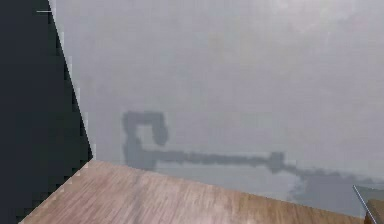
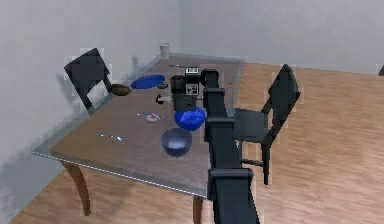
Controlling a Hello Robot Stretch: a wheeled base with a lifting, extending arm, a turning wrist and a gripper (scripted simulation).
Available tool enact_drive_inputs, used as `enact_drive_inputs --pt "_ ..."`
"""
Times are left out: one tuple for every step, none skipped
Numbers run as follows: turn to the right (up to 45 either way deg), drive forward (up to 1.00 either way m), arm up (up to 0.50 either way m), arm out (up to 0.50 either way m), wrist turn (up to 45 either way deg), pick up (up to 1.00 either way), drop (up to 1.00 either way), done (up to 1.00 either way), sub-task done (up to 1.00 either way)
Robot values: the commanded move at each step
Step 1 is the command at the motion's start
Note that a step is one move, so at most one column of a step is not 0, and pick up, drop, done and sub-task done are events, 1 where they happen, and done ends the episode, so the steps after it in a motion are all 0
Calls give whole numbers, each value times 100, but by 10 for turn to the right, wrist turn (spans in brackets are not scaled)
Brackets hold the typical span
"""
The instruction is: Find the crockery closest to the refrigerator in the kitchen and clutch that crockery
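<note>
Arm side view looks down on a glossy bench (image 2: 105,152) on wooden legs, with the arm (image 2: 226,165) reaching out across its near edge and the hand (image 2: 172,92) standing over the middle of the top among the tableware. A deep blue bowl (image 2: 190,118) sits on the bench just beside the arm and near the hand. It is the likeliest target, though which piece lies nearest the refrigerator cannot be told from here. It is round, steep-walled and a saturated blue, with a bright sheen along its rim. A paler bowl (image 2: 176,143) stands close by toward the near edge, and a blue plate (image 2: 147,83) lies farther out, by a dark chair (image 2: 88,70). The bowl is probably glazed ceramic: stiff, fairly light, slick to the touch, and apt to chip or break if knocked or dropped on the hard top. The rim seems the best place to take it, one finger inside the wall and one outside, since the rounded flank would likely slip. Whether the hand is spread or pressed together cannot be told, nor whether it holds anything, because things on the bench lie behind it. Forward view faces a plain grey wall (image 1: 230,70) above wooden floor (image 1: 170,200).
</note>
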Motion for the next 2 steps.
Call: enact_drive_inputs --pt "0 0 -30 0 0 0 0 0 0" --pt "0 0 0 0 0 100 0 0 0"
